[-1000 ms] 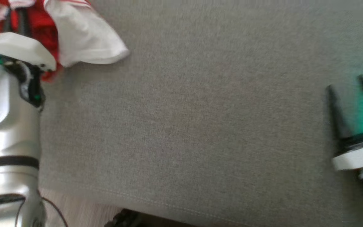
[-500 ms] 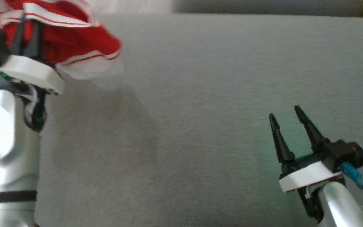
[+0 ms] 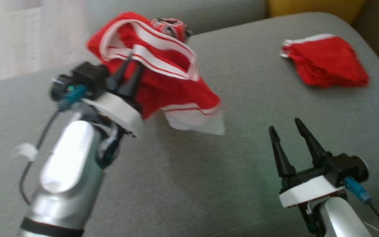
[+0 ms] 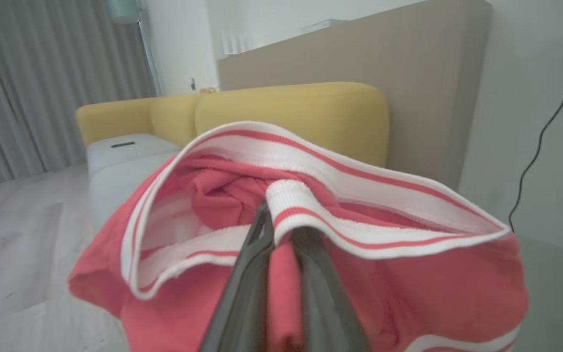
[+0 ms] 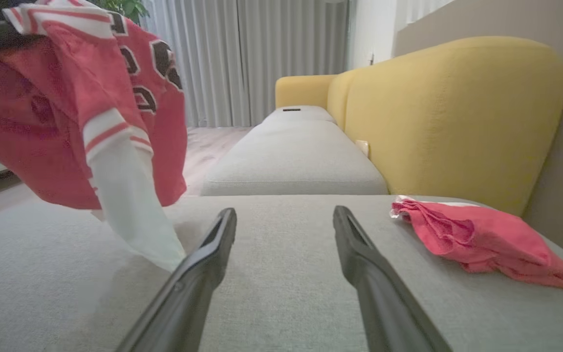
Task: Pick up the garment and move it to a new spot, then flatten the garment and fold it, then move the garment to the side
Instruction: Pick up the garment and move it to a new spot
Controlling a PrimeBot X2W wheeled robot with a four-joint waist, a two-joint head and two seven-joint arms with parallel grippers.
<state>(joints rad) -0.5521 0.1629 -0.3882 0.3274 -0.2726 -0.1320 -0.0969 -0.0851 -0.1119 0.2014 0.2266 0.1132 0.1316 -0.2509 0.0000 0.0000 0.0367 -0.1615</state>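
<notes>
Red garment (image 3: 173,89) between the left fingers (image 3: 134,80), above grey cushion (image 3: 209,181)

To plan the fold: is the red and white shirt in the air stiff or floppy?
Probably floppy: the shirt droops in loose folds from the left tool. Likely light, since one pinch carries it. It may land crumpled.

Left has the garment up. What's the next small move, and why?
Probably lower the left gripper to lay the garment on the bare cushion ahead: it hangs bunched from shut jaws, its white end lowest, and the open right gripper is free to spread it.
</notes>
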